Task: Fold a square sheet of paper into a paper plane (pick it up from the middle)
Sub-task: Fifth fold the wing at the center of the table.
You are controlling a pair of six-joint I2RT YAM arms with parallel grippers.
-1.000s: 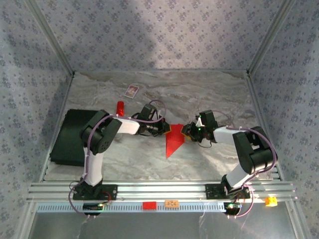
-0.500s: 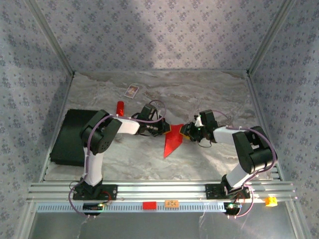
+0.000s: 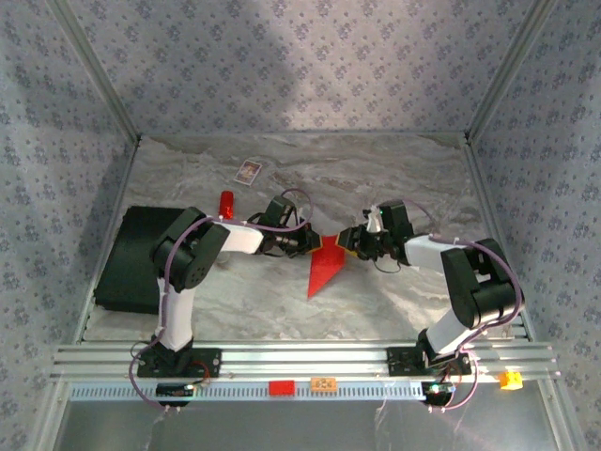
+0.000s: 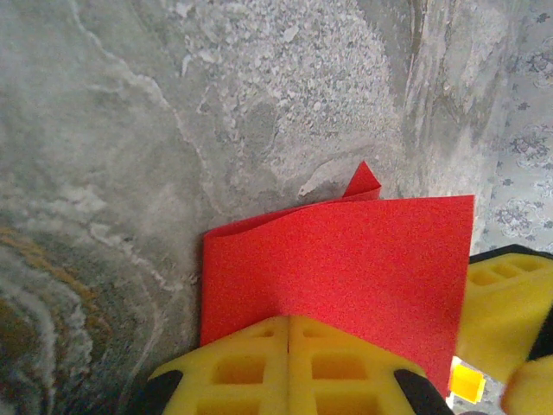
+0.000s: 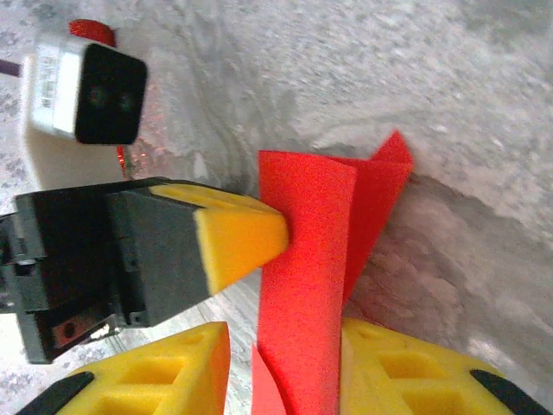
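Observation:
The square sheet of paper [image 3: 326,270] is bright red and creased into a narrow pointed shape, lying mid-table between my two grippers. My left gripper [image 3: 311,242] is shut, its yellow tips [image 4: 289,318] pressed against the face of the sheet [image 4: 346,259]. In the right wrist view that left finger [image 5: 246,235] touches the upright red fold [image 5: 307,259]. My right gripper [image 3: 348,242] is open around the fold [image 5: 283,337]: the paper rests against one finger, with a gap to the other. Its yellow finger [image 4: 510,298] shows past the sheet's edge.
A black mat [image 3: 130,258] lies at the left edge. A red stick [image 3: 225,203] and a small printed card [image 3: 248,171] sit behind the left arm. An aluminium rail [image 3: 300,360] runs along the near edge. Patterned walls close the sides and back.
The right gripper has shifted slightly toward the back and left, and its jaws have parted a little. The red sheet has drawn narrower and more upright between the grippers. The left gripper stays shut.

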